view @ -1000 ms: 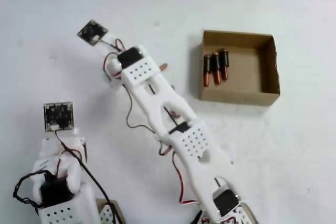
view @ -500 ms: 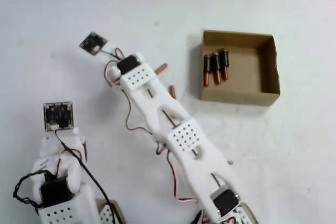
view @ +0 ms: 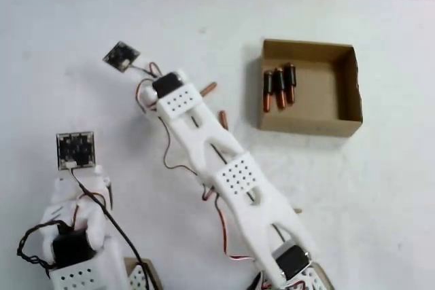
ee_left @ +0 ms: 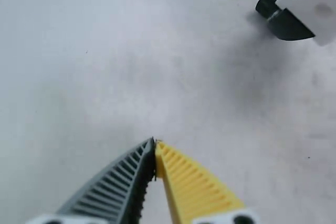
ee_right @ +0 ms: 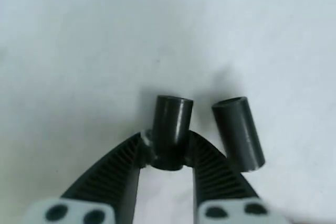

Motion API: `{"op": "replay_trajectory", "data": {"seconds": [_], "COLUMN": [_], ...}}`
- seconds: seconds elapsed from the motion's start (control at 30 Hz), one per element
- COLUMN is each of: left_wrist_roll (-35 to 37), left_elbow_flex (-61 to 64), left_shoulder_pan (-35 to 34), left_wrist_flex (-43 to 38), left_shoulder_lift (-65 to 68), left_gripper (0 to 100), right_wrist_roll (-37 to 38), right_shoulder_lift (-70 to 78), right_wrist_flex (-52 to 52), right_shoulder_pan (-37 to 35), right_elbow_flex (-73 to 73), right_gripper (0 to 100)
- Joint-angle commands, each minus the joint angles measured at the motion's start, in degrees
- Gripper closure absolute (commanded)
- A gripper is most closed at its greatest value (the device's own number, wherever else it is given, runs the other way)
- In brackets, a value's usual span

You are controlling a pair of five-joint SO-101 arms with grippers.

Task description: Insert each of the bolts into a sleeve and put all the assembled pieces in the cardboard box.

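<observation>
Right arm (view: 238, 181), nearer cardboard box (view: 309, 86): white printed shells, 2 plates with dot grids of holes, black servo blocks, red and dark wires looping alongside, small black square camera board (view: 122, 56) at tip.
Left arm (view: 75, 236), far from box: white shells, black cable loop, matching camera board.
Left gripper (ee_left: 155, 145): 1 grey ribbed finger, 1 yellow.
Right gripper (ee_right: 168, 137): 2 dark ribbed fingers, white base with dark screw holes.

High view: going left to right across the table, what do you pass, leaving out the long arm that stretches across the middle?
Left arm → first loose bolt → second loose bolt → cardboard box holding three assembled pieces.
</observation>
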Motion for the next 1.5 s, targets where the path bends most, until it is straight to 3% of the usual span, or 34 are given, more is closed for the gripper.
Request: {"op": "replay_trajectory", "data": {"seconds": [0.0,0.33,1.33,1.47], "left_wrist_roll": [-0.53,-0.53,-0.53,-0.53], "left_elbow_flex": [-0.26,-0.26,-0.26,-0.26], "left_shoulder_pan": [-0.48,-0.48,-0.4,-0.4], "left_wrist_flex": [-1.85,-1.76,-1.58,-1.58], "left_shoulder_lift": [-0.57,-0.57,-0.57,-0.57], "left_gripper": [98,98,98,98], "right_wrist_roll": [0.7,0.53,0.44,0.44], "right_shoulder_lift": [-1.63,-2.51,-27.21,-34.42], "right_wrist_flex": [4.44,21.76,22.46,22.46], "right_shoulder_pan": [-0.48,-0.31,2.15,2.59], "right_elbow_flex": [-3.87,-21.89,-19.43,-12.31], "right_gripper": [98.1,98.0,98.1,98.1]}}
